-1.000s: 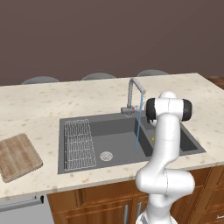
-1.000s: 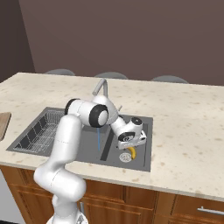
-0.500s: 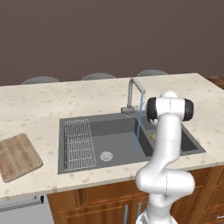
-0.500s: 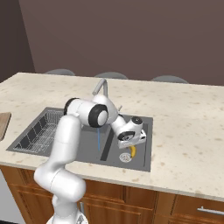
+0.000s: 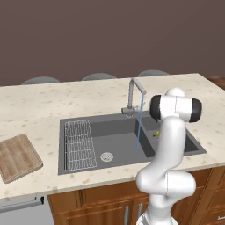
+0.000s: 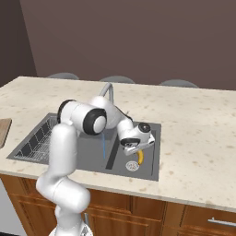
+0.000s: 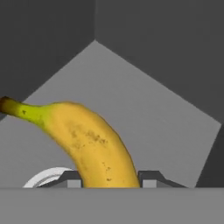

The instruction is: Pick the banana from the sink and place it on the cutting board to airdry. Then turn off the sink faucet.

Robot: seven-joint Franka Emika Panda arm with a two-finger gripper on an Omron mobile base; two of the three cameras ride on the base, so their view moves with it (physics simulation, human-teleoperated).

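Left base view: the sink (image 5: 88, 125) is set in the speckled counter (image 5: 44, 105), water running from the sink faucet (image 5: 134, 94); the cutting board (image 5: 17, 157) lies left of the sink.

Right base view: the claw (image 6: 137, 152) reaches into the sink's small basin, the banana (image 6: 140, 157) just beside the drain (image 6: 132, 166).

Hand view: the banana, yellow with brown freckles and a greenish stem, sits between the fingertips (image 7: 151, 178), clamped.

banana (image 7: 94, 144): smooth, speckled peel | sink (image 5: 118, 132): matt grey | cutting board (image 5: 17, 157): grained wood | counter (image 5: 52, 105): perhaps polished stone
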